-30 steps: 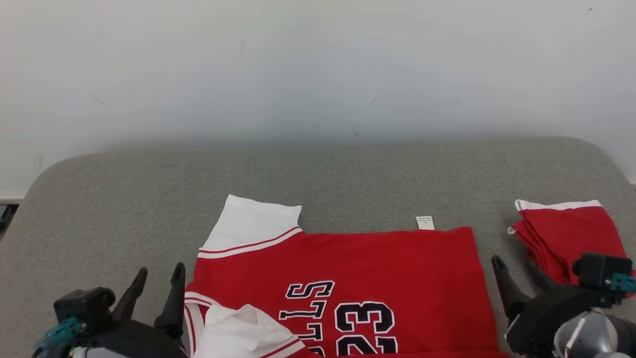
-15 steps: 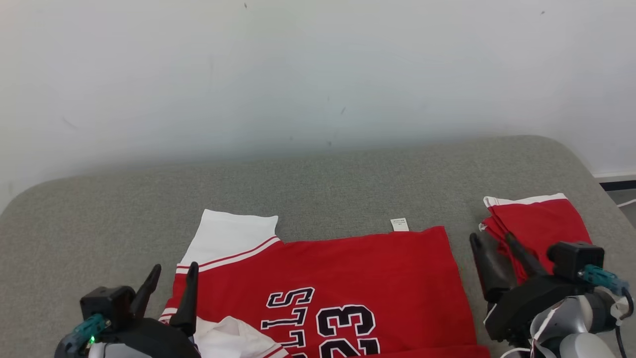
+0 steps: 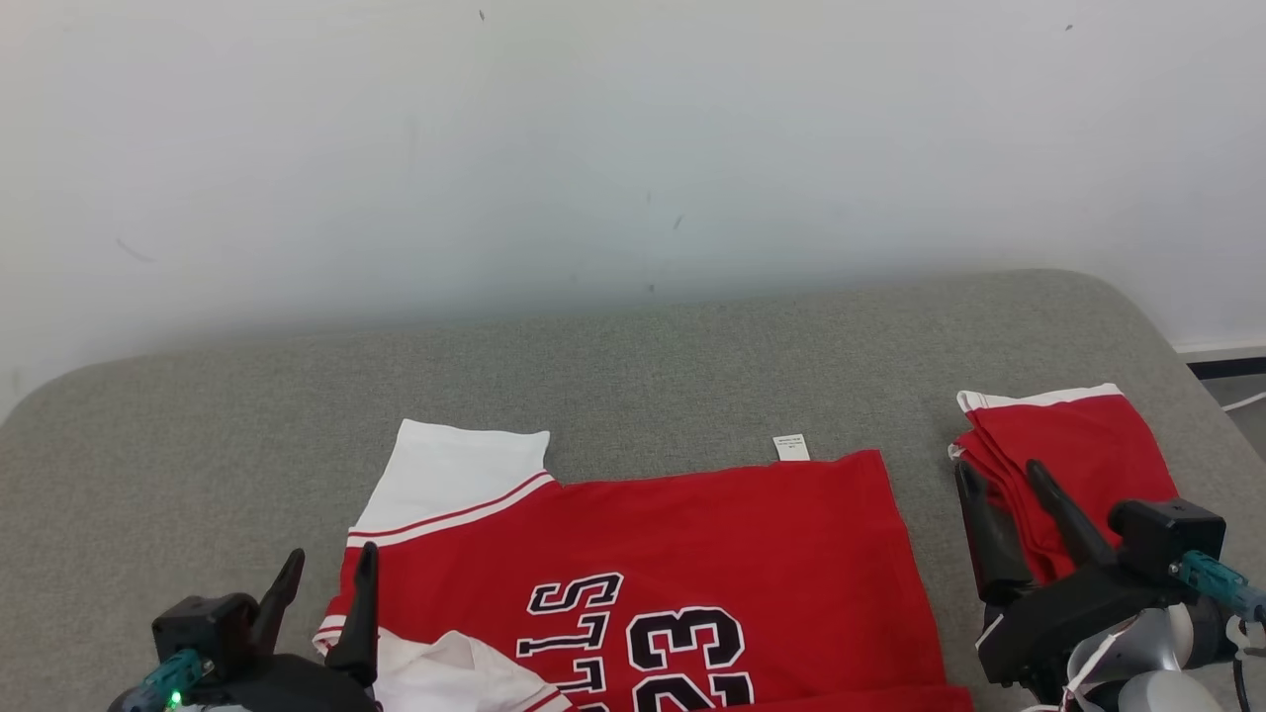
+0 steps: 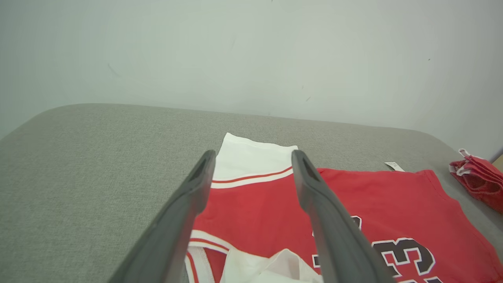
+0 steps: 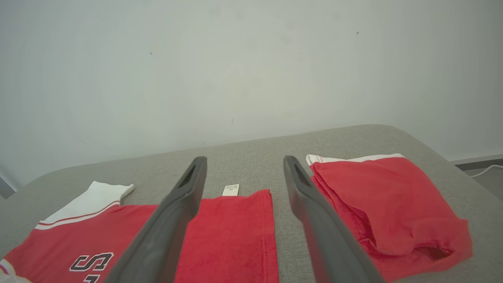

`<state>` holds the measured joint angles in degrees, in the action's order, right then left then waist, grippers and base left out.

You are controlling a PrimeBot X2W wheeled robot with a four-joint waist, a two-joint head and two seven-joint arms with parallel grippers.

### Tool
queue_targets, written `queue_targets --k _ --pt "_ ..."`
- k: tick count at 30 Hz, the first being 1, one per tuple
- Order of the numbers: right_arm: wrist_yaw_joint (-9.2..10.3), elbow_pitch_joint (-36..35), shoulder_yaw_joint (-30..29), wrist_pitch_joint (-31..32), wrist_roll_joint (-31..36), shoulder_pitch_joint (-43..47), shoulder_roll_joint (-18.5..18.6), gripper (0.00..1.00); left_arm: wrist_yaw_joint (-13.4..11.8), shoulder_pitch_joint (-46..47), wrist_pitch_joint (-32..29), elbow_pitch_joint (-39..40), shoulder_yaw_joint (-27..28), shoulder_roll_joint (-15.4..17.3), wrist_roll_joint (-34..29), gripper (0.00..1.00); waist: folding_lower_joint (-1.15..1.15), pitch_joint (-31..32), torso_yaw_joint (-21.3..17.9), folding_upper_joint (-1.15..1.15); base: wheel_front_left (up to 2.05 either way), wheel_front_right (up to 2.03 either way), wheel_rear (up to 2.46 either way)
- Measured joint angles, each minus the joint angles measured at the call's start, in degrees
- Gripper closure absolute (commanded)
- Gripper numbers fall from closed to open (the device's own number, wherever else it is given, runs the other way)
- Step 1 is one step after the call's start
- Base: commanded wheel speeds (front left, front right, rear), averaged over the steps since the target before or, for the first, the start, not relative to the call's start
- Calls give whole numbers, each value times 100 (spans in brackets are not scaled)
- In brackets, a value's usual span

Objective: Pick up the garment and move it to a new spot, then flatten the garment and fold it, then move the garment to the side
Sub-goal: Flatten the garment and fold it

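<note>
The jersey (image 3: pixel 633 564) lies flat on the grey pad (image 3: pixel 633 346), at 6 o'clock in the head view, red with black-and-white lettering facing up. One white sleeve (image 3: pixel 455 465) points to 11 o'clock and a small label (image 3: pixel 790 447) sticks out of its far edge at 12. A second white part is bunched at its near left corner.

The left gripper (image 3: pixel 331 556) sits at 8 o'clock of the jersey, jaws spread wide and holding nothing. Its inner finger crosses the jersey's left edge in the head view; whether it touches the cloth cannot be told. In the left wrist view the sleeve and red shoulder show between the two fingers.

The right gripper (image 3: pixel 1001 473) sits at 3 o'clock of the jersey, also wide and empty, beside the jersey's right edge. At its 1 o'clock, just beside it, lies a folded red cloth (image 3: pixel 1078 445) with a white band, apart from the jersey. The gripper's outer finger overlaps that cloth in the head view
</note>
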<state>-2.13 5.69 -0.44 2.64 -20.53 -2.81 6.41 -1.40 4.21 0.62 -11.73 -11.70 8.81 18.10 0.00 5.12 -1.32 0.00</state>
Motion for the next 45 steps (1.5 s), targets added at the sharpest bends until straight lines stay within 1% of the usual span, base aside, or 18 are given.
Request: queue_targets --k 4,10,23,27,30,32,36,41,45 --pt "-59 101 30 -129 13 -2 -7 0 46 -21 26 -77 -15 8 -2 0 0 -4 9 0 0 0 0" --pt "-121 205 67 -281 13 -3 -22 0 47 -24 101 -183 -22 5 -2 0 0 -5 18 0 0 0 0" --pt "-151 353 113 -467 12 3 -57 0 93 -38 203 -243 -100 2 -37 0 0 -51 37 0 0 0 0" --pt "-192 381 186 -454 11 -6 -59 0 141 -38 202 -241 -152 -4 -43 0 0 -139 56 0 0 0 0" --pt "-192 415 211 -338 -40 -17 -91 0 143 -37 191 -245 -158 7 -43 0 0 -230 63 0 0 0 0" --pt "-188 542 214 -92 -174 -64 -125 0 196 -29 23 -313 -225 23 -46 0 0 -350 67 0 0 0 0" --pt "-87 587 316 383 -212 -263 -144 0 192 154 -342 -394 -312 14 -62 0 0 -566 77 0 0 0 0" --pt "165 704 332 1034 -202 -972 -130 0 190 1121 -835 -452 -319 -55 -59 0 1 -915 98 0 0 0 0" --pt "280 753 390 1580 -149 -1553 -74 0 191 1905 -1268 -659 -322 -168 -47 0 1 -1224 115 1 0 0 0"
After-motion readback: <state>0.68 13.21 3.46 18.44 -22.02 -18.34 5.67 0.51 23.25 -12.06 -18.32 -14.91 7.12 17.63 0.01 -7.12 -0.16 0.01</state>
